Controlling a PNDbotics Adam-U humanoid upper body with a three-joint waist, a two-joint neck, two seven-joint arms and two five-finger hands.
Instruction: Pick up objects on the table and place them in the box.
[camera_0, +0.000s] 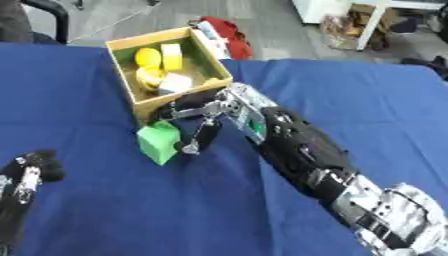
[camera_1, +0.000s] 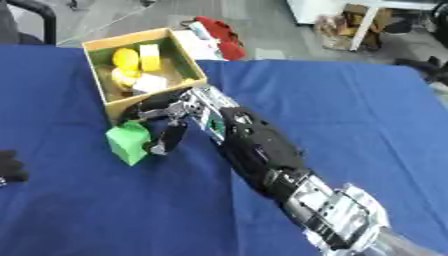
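A green block (camera_0: 159, 141) rests on the blue table (camera_0: 131, 210), just in front of the wooden box (camera_0: 129, 85). Inside the box, on its green lining, lie yellow pieces (camera_0: 160, 59) and a white piece (camera_0: 175, 82). My right hand (camera_0: 208, 112) reaches in from the lower right and stands open around the block. Its thumb (camera_0: 199, 139) points down at the block's right side, and its fingers (camera_0: 166, 114) hover over the block's top against the box's front wall. Whether they touch the block is unclear. My left hand (camera_0: 31, 172) hovers open at the lower left.
Behind the box, past the table's far edge, lie red and white things (camera_0: 226, 36). A dark chair (camera_0: 44, 20) stands at the far left and white furniture (camera_1: 350, 20) at the far right. My right forearm (camera_0: 306, 150) crosses the table's middle.
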